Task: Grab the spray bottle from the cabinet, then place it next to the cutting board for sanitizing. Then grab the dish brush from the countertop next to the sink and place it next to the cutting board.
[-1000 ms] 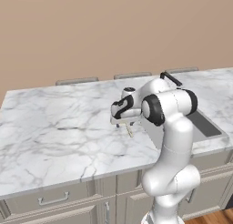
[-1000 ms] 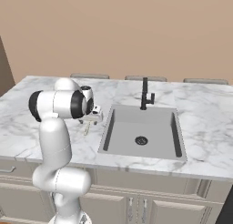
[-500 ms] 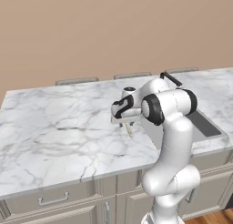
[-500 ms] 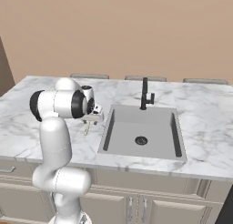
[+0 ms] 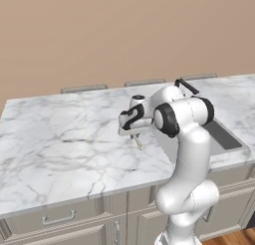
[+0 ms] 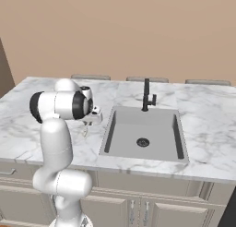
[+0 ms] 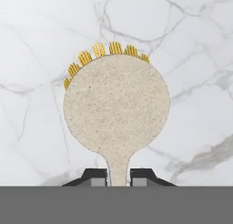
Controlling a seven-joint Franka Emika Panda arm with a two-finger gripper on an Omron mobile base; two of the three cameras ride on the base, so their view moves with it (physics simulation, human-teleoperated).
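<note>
The dish brush (image 7: 117, 110) lies on the white marble countertop (image 7: 36, 45), a round whitish head with yellow bristles along its far edge and a narrow handle. My gripper (image 7: 118, 175) is shut on that handle, one dark fingertip at each side. In the left base view the gripper (image 5: 135, 137) points down at the countertop (image 5: 60, 139) just left of the sink (image 5: 224, 137), with the dish brush (image 5: 139, 143) a thin pale shape below it. In the right base view the gripper (image 6: 87, 124) is low beside the sink (image 6: 143, 134). The spray bottle, cabinet and cutting board are out of view.
A black faucet (image 6: 147, 96) stands at the back of the sink. Chair backs (image 5: 83, 88) line the far edge of the counter. Pale drawer fronts (image 5: 60, 219) run below the slab.
The jaws have closed from wide open onto the brush handle. The arm has barely moved.
</note>
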